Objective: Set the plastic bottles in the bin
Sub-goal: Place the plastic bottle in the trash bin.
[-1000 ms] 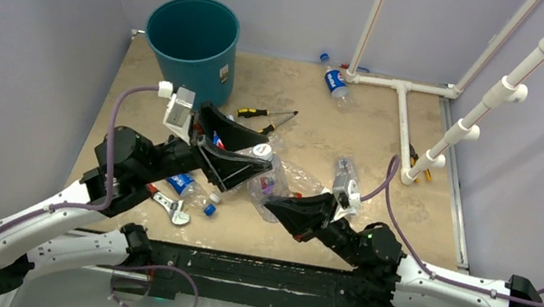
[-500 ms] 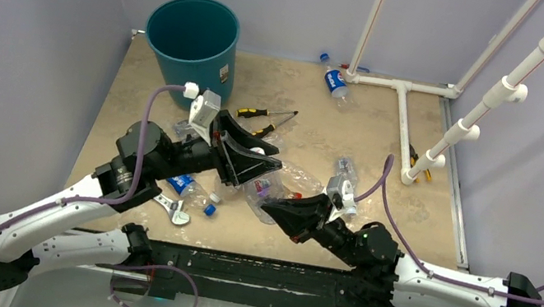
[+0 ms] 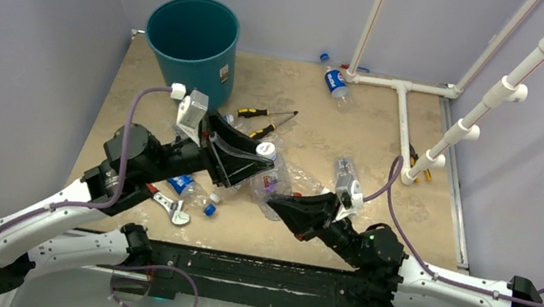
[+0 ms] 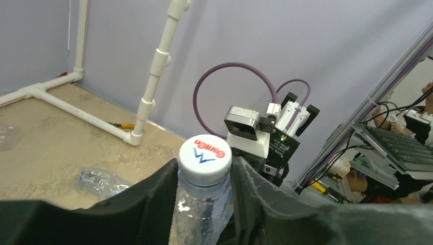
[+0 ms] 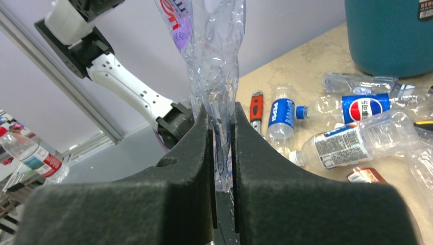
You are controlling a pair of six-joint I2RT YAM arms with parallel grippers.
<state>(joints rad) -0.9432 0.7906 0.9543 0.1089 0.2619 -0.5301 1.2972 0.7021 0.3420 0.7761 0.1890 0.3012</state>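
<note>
Since the frame half a second earlier, the left tool (image 3: 255,157) is drawing back a little toward the left, toward the bin (image 3: 198,74) side of the bench (image 3: 365,127). The right tool (image 5: 223,117) is keeping nearly the same station beside the central heap.

Left tool: the jaws are closing on a white-capped bottle (image 4: 204,158) just below its cap, coming in from both sides, with the cap standing proud of them. The bottle is riding in the right tool near the middle of the bench, apart from the bin, which is standing at the far left corner.

Right tool: the jaws are all but meeting, pinching the flattened body of the same crushed bottle (image 5: 217,66) that is projecting beyond the fingertips. This bottle is clear of the bench.

Step in hand, as judged: only the right tool is loaded, and the left is closing on the cap end of the same bottle. Loose bottles (image 3: 182,183) are lying under and between the arms, and a Pepsi bottle (image 3: 335,82) is lying far off by the white pipe frame, so much of the task is remaining.

Next move — the left tool is needing a closed grip first, then the bottle is needing height above the bin's rim, then travel over the opening, and only there a release. The screwdrivers (image 3: 267,113) are lying just beside that path and the wrench (image 3: 168,205) under the forearm; neither is belonging in the bin.
</note>
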